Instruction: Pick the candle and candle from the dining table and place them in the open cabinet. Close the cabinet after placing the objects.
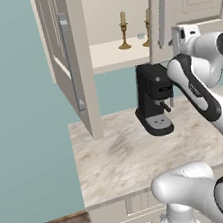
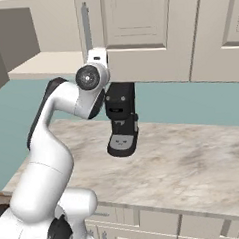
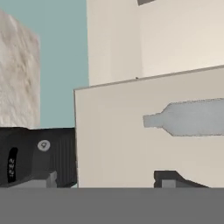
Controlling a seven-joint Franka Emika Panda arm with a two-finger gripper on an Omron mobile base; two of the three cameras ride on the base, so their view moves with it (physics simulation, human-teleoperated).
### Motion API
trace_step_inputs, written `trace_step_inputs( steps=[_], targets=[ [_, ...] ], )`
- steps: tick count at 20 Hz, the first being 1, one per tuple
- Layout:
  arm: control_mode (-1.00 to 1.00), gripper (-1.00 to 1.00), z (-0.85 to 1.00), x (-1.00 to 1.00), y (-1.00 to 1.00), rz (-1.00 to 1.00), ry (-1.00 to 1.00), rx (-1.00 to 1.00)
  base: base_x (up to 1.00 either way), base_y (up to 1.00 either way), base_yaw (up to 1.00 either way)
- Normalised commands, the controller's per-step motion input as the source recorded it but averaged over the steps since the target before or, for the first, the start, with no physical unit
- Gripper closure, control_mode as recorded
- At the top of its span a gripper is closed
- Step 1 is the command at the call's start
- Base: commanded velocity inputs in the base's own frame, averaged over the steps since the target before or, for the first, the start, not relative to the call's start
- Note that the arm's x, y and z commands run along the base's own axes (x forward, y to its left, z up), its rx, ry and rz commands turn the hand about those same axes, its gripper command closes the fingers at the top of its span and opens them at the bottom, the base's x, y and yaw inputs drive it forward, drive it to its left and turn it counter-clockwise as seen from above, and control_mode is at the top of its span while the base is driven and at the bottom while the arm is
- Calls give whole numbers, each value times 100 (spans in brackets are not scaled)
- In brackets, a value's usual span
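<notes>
Candles sit far from you on the cabinet [image 1: 76, 63] shelf: one candle [image 1: 123, 31] clear, the second candle [image 1: 147, 30] half hidden by the right door. Nearer, the coffee machine [image 1: 153, 99] shows clock digits. You'll find the hand [image 3: 113, 181] spread against that door.

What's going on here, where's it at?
Both candles already stand on the shelf of the open cabinet. The arm is raised with its gripper up against the right door, by the door's silver handle, holding nothing. The left door hangs wide open. A black coffee machine sits on the marble counter below. Closing the doors is what's left.
</notes>
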Motion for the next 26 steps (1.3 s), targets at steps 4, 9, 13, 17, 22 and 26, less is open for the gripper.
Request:
trace_step_inputs(
  steps=[4, 9, 13, 17, 22, 26],
  targets=[
    [-100, -100, 0, 37, 0, -7, 0, -4, 0, 0, 0],
    [-100, -100, 1, 20, 0, -5, 0, -4, 0, 0, 0],
    [-100, -100, 4, -21, 1, -1, -5, -3, 0, 0, 0],
    [-100, -100, 1, -78, 6, 0, -11, -3, 0, 0, 0],
    [-100, -100, 0, -76, 19, 0, -5, -3, 0, 0, 0],
    [-100, -100, -15, -8, 9, 0, 8, -2, 0, 0, 0]
  ],
)
